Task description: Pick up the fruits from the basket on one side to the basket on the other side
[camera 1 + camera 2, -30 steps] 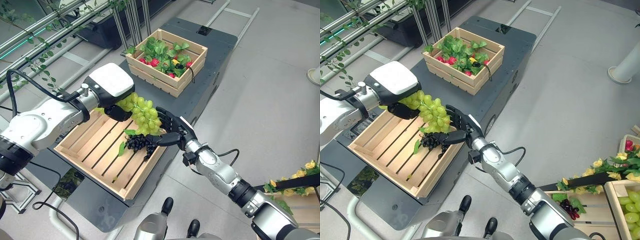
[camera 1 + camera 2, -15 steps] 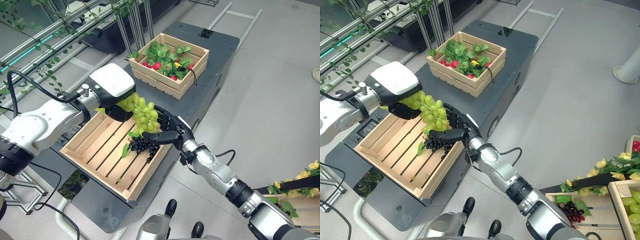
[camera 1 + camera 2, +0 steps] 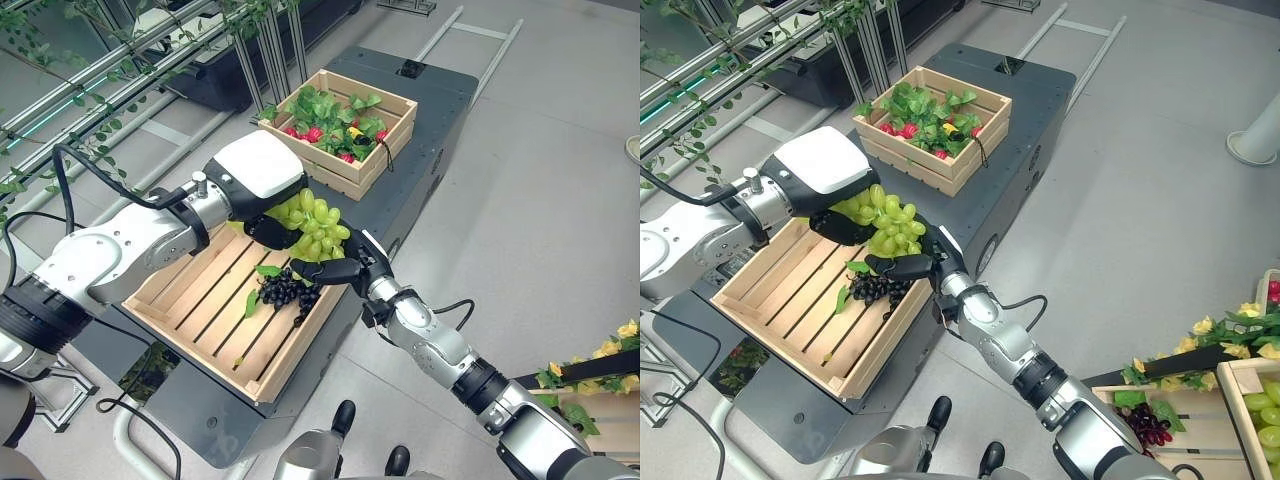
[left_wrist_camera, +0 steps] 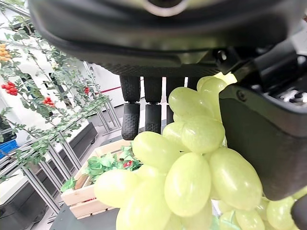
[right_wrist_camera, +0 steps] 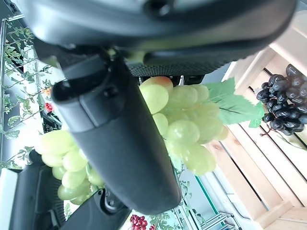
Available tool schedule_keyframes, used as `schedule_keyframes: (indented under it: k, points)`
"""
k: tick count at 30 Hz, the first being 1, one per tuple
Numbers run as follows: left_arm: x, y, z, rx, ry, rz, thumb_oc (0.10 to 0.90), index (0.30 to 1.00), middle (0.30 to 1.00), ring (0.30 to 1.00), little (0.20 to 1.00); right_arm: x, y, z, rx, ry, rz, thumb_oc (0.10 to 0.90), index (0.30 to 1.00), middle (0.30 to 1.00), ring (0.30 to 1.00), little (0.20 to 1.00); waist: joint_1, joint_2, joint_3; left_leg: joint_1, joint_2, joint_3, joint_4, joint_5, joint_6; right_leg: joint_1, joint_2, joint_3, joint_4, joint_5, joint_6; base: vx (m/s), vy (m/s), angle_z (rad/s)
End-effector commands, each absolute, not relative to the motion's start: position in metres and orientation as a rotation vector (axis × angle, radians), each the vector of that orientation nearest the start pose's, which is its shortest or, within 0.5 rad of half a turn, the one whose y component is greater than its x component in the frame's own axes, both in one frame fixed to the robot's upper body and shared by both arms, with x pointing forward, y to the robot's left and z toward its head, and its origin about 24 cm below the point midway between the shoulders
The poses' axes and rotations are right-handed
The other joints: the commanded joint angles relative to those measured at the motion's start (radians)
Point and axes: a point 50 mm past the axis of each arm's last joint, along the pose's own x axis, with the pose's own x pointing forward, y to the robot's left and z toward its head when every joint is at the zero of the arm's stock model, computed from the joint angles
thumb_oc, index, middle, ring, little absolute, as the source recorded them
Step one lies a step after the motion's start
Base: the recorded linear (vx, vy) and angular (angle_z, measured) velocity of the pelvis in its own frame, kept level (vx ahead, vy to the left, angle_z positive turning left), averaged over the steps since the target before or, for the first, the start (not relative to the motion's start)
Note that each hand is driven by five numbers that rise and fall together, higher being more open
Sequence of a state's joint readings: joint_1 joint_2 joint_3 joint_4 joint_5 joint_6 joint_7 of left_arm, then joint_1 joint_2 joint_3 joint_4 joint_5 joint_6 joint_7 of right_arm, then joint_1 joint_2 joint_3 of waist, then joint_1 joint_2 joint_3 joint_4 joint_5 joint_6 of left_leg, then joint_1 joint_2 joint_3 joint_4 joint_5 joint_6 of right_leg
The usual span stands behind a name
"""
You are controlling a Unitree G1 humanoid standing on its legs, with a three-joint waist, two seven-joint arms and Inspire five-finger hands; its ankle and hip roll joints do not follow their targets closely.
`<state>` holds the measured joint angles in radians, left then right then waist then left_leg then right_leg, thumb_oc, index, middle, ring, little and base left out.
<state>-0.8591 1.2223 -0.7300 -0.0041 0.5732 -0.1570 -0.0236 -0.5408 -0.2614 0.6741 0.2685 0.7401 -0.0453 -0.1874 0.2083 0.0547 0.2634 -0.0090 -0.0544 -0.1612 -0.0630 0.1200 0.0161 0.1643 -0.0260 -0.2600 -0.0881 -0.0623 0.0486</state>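
Holding the green grapes (image 3: 315,228) in our curled left hand (image 3: 270,228) above the crate (image 3: 170,296), we risk dropping them. Our right hand (image 3: 345,266) is open under the bunch, beside the dark grapes (image 3: 284,290); if both hands grip, opposing pulls could tear it.

1. The left arm reaches across from the left, its left hand (image 3: 268,228) palm down with fingers curled.
2. The right arm stretches up from lower right, its right hand (image 3: 352,264) open, just below the left hand.
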Motion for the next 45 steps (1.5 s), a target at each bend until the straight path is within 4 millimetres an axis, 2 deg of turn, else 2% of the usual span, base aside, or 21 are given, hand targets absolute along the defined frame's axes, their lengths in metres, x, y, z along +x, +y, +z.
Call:
schedule_keyframes:
  k: [1, 5, 6, 7, 8, 9, 18, 25, 29, 30, 31, 32, 37, 45]
  points:
    - [0.318, 0.200, 0.252, 1.750, -0.630, -0.195, 0.400, 0.300, 0.300, 0.300, 0.300, 0.306, -0.016, 0.118, 0.289, -0.139, 0.517, 0.800, 0.900, 0.900, 0.900, 0.900, 0.009, -0.019, -0.209, 0.048, -0.046, 0.033, -0.016, -0.115, 0.001, -0.056, -0.035, -0.009, 0.015, 0.038, 0.021, 0.00, 0.000, 0.00]
    - [0.318, 0.198, 0.251, 1.767, -0.614, -0.216, 0.400, 0.300, 0.300, 0.300, 0.300, 0.307, -0.017, 0.119, 0.290, -0.140, 0.513, 0.800, 0.900, 0.900, 0.900, 0.900, 0.005, -0.018, -0.207, 0.048, -0.046, 0.038, -0.015, -0.115, 0.002, -0.058, -0.036, -0.006, 0.017, 0.039, 0.022, 0.00, 0.000, 0.00]
    - [0.318, 0.198, 0.249, 1.773, -0.611, -0.220, 0.400, 0.300, 0.300, 0.300, 0.300, 0.307, -0.017, 0.119, 0.291, -0.141, 0.509, 0.659, 0.688, 0.688, 0.688, 0.688, 0.005, -0.017, -0.206, 0.048, -0.046, 0.039, -0.015, -0.115, 0.002, -0.058, -0.036, -0.005, 0.018, 0.039, 0.022, 0.00, 0.000, 0.00]
    - [0.318, 0.198, 0.249, 1.777, -0.608, -0.221, 0.400, 0.300, 0.300, 0.300, 0.300, 0.307, -0.017, 0.119, 0.291, -0.141, 0.508, 0.591, 0.587, 0.587, 0.587, 0.587, 0.005, -0.017, -0.206, 0.048, -0.046, 0.039, -0.015, -0.115, 0.003, -0.058, -0.037, -0.005, 0.018, 0.039, 0.023, 0.00, 0.000, 0.00]
    - [0.319, 0.199, 0.248, 1.779, -0.601, -0.223, 0.400, 0.300, 0.300, 0.300, 0.300, 0.307, -0.017, 0.120, 0.288, -0.144, 0.505, 0.475, 0.413, 0.413, 0.413, 0.413, 0.004, -0.017, -0.206, 0.048, -0.046, 0.040, -0.016, -0.115, 0.002, -0.058, -0.037, -0.004, 0.017, 0.039, 0.023, 0.00, 0.000, 0.00]
    - [0.319, 0.200, 0.248, 1.777, -0.593, -0.225, 0.400, 0.300, 0.300, 0.300, 0.300, 0.307, -0.018, 0.119, 0.290, -0.144, 0.497, 0.400, 0.300, 0.300, 0.300, 0.300, 0.003, -0.016, -0.207, 0.049, -0.046, 0.041, -0.016, -0.115, 0.003, -0.058, -0.037, -0.004, 0.016, 0.040, 0.023, 0.00, 0.000, 0.00]
    - [0.321, 0.206, 0.243, 1.790, -0.547, -0.222, 0.400, 0.300, 0.300, 0.300, 0.300, 0.307, -0.026, 0.118, 0.280, -0.161, 0.462, 0.400, 0.300, 0.300, 0.300, 0.300, -0.005, -0.014, -0.206, 0.051, -0.045, 0.050, -0.016, -0.115, 0.002, -0.058, -0.036, 0.001, 0.015, 0.040, 0.024, 0.00, 0.000, 0.00]
    - [0.320, 0.216, 0.231, 1.775, -0.476, -0.235, 0.400, 0.300, 0.300, 0.300, 0.300, 0.305, -0.039, 0.126, 0.270, -0.225, 0.431, 0.400, 0.300, 0.300, 0.300, 0.300, -0.017, -0.012, -0.199, 0.051, -0.042, 0.058, -0.020, -0.114, 0.004, -0.063, -0.034, 0.011, 0.013, 0.044, 0.027, 0.00, 0.000, 0.00]
    - [0.319, 0.221, 0.225, 1.758, -0.428, -0.247, 0.400, 0.300, 0.300, 0.300, 0.300, 0.303, -0.053, 0.131, 0.239, -0.276, 0.416, 0.400, 0.300, 0.300, 0.300, 0.300, -0.032, -0.012, -0.195, 0.049, -0.042, 0.065, -0.024, -0.112, 0.004, -0.067, -0.032, 0.018, 0.009, 0.050, 0.031, -0.01, 0.018, -0.04]
    - [0.320, 0.222, 0.224, 1.750, -0.421, -0.246, 0.411, 0.316, 0.316, 0.316, 0.316, 0.303, -0.055, 0.132, 0.238, -0.280, 0.416, 0.400, 0.300, 0.300, 0.300, 0.300, -0.035, -0.012, -0.195, 0.049, -0.042, 0.066, -0.024, -0.112, 0.004, -0.067, -0.031, 0.019, 0.007, 0.051, 0.032, 0.00, 0.020, -0.05]
    - [0.320, 0.223, 0.224, 1.739, -0.407, -0.249, 0.502, 0.453, 0.453, 0.453, 0.453, 0.302, -0.058, 0.132, 0.234, -0.284, 0.415, 0.400, 0.300, 0.300, 0.300, 0.300, -0.038, -0.012, -0.196, 0.049, -0.042, 0.067, -0.024, -0.113, 0.005, -0.067, -0.031, 0.021, 0.005, 0.052, 0.032, 0.00, 0.024, -0.06]
    - [0.320, 0.225, 0.223, 1.731, -0.400, -0.242, 0.800, 0.900, 0.900, 0.900, 0.900, 0.301, -0.062, 0.131, 0.227, -0.289, 0.415, 0.400, 0.300, 0.300, 0.300, 0.300, -0.043, -0.013, -0.197, 0.049, -0.041, 0.072, -0.024, -0.114, 0.005, -0.069, -0.031, 0.024, 0.004, 0.053, 0.034, 0.00, 0.024, -0.04]
    - [0.322, 0.233, 0.224, 1.669, -0.406, -0.180, 0.800, 0.900, 0.900, 0.900, 0.900, 0.299, -0.077, 0.134, 0.204, -0.321, 0.409, 0.400, 0.300, 0.300, 0.300, 0.300, -0.060, -0.018, -0.196, 0.049, -0.039, 0.084, -0.024, -0.115, 0.004, -0.072, -0.030, 0.032, 0.002, 0.057, 0.036, 0.00, 0.023, -0.09]
    - [0.323, 0.236, 0.204, 1.519, -0.440, -0.083, 0.800, 0.900, 0.900, 0.900, 0.900, 0.296, -0.102, 0.149, 0.154, -0.400, 0.366, 0.400, 0.300, 0.300, 0.300, 0.300, -0.094, -0.031, -0.192, 0.056, -0.034, 0.105, -0.024, -0.124, 0.005, -0.077, -0.027, 0.051, 0.004, 0.060, 0.038, 0.00, 0.022, -0.02]
